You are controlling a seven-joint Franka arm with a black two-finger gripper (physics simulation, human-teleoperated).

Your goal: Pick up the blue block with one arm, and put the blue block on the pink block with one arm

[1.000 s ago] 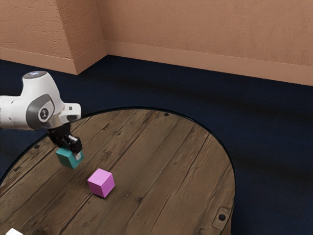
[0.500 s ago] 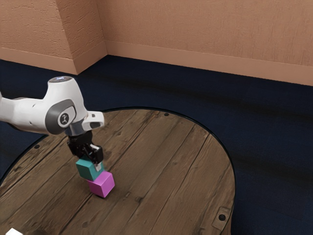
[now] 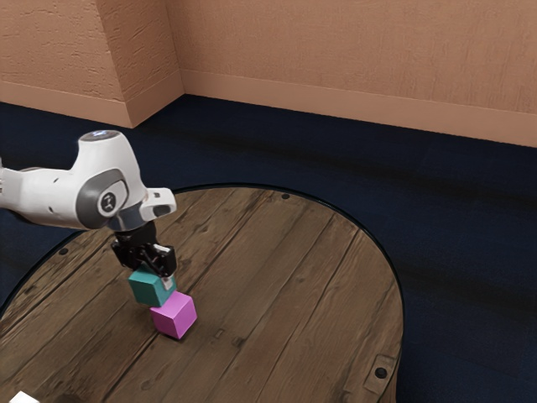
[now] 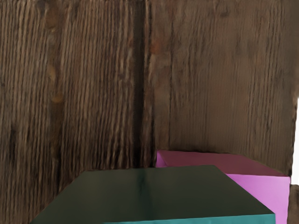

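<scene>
Table (image 3: 294, 277), blue block (image 3: 148, 289) perhaps slightly higher

A round table (image 3: 285, 277) of dark, weathered planks is standing on a navy carpet (image 3: 445, 201), with a thin dark rim running around its edge. A small bolt (image 3: 382, 372) is sitting near that rim toward the exterior view's lower right. A tan, rough-plastered wall (image 3: 352, 42) is rising behind, with a lighter baseboard (image 3: 352, 101) running along its foot and a square pillar (image 3: 138, 50) jutting out at the exterior view's left. A small white thing (image 3: 21, 396) is poking in at the lower left corner, too cut off to identify. In the wrist view the table (image 4: 93, 84) is showing coarse grain, with a dark seam running between two boards.
</scene>
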